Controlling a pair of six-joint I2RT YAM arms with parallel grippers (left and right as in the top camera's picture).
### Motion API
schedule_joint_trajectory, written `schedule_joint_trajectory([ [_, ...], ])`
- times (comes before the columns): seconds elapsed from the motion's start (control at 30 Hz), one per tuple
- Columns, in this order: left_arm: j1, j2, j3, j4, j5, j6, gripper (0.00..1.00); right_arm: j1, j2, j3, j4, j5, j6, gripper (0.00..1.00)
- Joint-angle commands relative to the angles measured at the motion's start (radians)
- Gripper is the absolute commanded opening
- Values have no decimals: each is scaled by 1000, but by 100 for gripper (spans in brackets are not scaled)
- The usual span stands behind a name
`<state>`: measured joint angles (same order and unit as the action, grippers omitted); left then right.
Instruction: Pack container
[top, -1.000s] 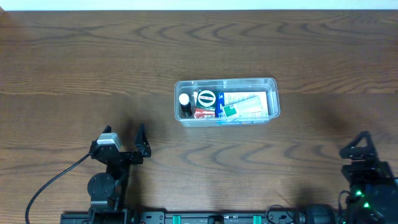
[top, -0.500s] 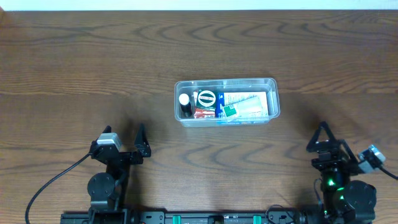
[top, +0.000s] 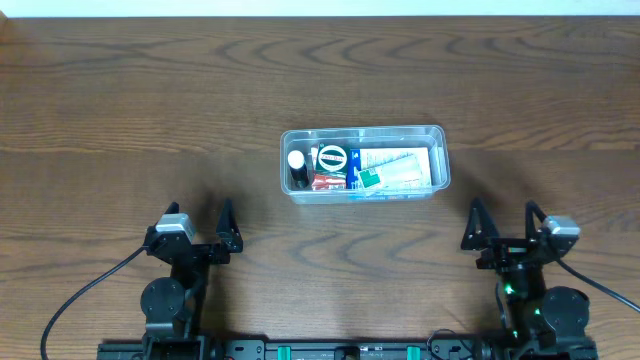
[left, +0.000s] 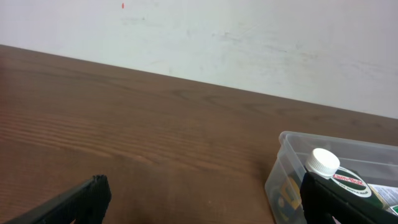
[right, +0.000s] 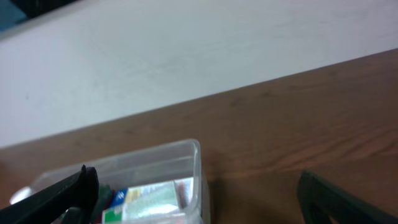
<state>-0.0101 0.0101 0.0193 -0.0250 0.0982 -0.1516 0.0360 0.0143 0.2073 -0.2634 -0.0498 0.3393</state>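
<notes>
Inside, the container (top: 365, 130) holds a white-capped bottle (top: 296, 160) and packets (top: 395, 170).

1. Your overhead camera looks straight down on the bench (top: 120, 100) from well above, with both arms at the frame's lower edge and the container (top: 364, 131) near centre.
2. Your left wrist camera sits low over the bench, facing across it to the white wall (left: 249, 37); the fingers of the left claw (left: 202, 183) frame the bottom corners.
3. Your right wrist camera sits equally low, slightly tilted, facing the same wall past the right claw (right: 196, 175).
4. All three views share the container: left wrist catches its left end, right wrist its right end.
</notes>
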Motion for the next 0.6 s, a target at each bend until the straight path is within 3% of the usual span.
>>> schedule_joint_trajectory([
  [0.0, 5, -6, -15, -37, 18, 20, 98, -5, -9, -53, 43, -21, -72, 99],
  [0.13, 5, -6, -15, -37, 18, 20, 98, -5, -9, -142, 163, -21, -87, 99],
  [0.33, 5, -6, -15, -37, 18, 20, 98, -13, -9, -193, 174, -2, -89, 99],
  [0.57, 5, -6, -15, -37, 18, 20, 98, -13, -9, -196, 180, 1, -311, 99],
])
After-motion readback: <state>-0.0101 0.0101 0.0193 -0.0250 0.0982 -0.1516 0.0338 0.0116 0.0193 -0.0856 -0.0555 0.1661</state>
